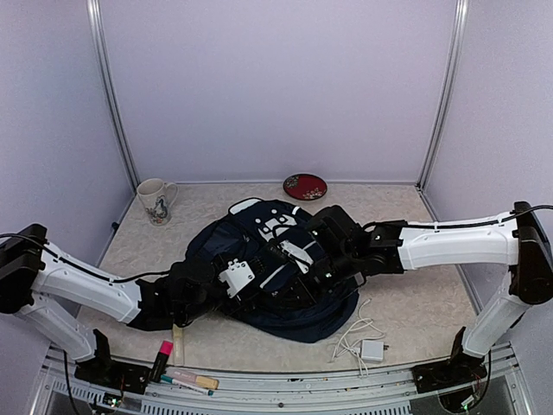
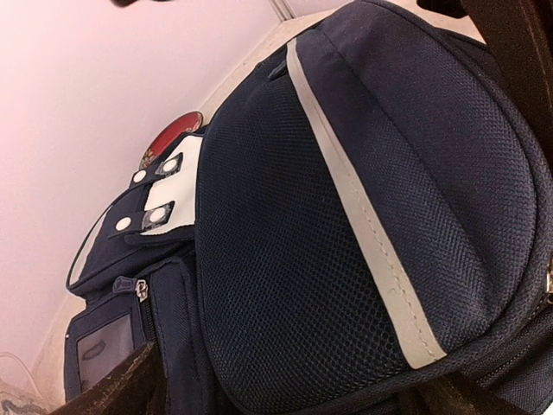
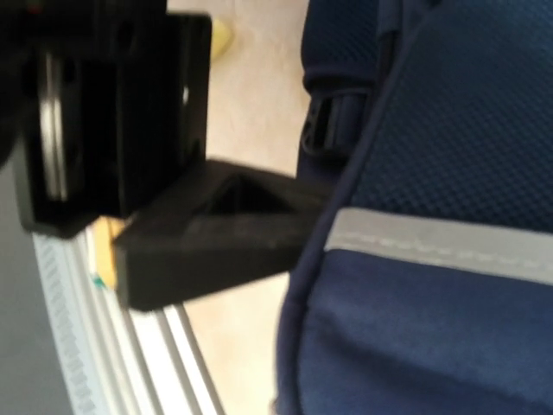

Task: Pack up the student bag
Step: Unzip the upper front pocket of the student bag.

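Navy mesh weave of the large dark fabric student bag (image 2: 285,259) fills both wrist views, crossed by a thin pale woven stripe. The student bag lies slumped at the middle of the beige speckled table (image 1: 415,285), its white top patch toward the back wall. On its near-left side the left hand (image 1: 255,285) has its jaws spread wide, open, one black plastic finger at the piped edge. Over the bag's middle the right hand (image 1: 295,258) is closed; whether it pinches fabric I cannot tell. Behind the bag stand a white ceramic mug (image 1: 155,201) and a round red dish (image 1: 305,186). A white square charger (image 1: 371,348) with looped cable lies front right.
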`<state>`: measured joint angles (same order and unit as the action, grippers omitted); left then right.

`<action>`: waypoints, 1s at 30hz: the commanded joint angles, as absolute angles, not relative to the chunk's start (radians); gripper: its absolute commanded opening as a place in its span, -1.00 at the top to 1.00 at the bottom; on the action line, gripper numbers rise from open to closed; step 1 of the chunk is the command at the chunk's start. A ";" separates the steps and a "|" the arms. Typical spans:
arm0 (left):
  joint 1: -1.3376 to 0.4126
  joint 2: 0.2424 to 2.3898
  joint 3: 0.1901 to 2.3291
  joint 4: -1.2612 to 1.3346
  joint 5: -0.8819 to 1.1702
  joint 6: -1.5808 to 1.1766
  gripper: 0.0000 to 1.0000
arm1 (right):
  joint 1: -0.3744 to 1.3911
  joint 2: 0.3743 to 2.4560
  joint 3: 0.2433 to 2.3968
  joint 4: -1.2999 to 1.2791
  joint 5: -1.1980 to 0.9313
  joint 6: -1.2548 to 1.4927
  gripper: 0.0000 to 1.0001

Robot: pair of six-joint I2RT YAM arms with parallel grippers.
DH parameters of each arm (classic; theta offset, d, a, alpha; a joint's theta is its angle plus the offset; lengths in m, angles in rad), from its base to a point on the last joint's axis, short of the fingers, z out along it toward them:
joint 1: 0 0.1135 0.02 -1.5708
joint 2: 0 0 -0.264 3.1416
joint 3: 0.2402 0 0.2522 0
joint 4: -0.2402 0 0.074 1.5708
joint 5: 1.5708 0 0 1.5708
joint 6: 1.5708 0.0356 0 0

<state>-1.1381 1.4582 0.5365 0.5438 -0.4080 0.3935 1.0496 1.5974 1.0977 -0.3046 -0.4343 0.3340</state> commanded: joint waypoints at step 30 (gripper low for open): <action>-1.246 1.071 0.267 0.452 -0.447 -0.136 -0.43 | 1.080 1.818 1.101 0.248 -0.336 0.646 0.64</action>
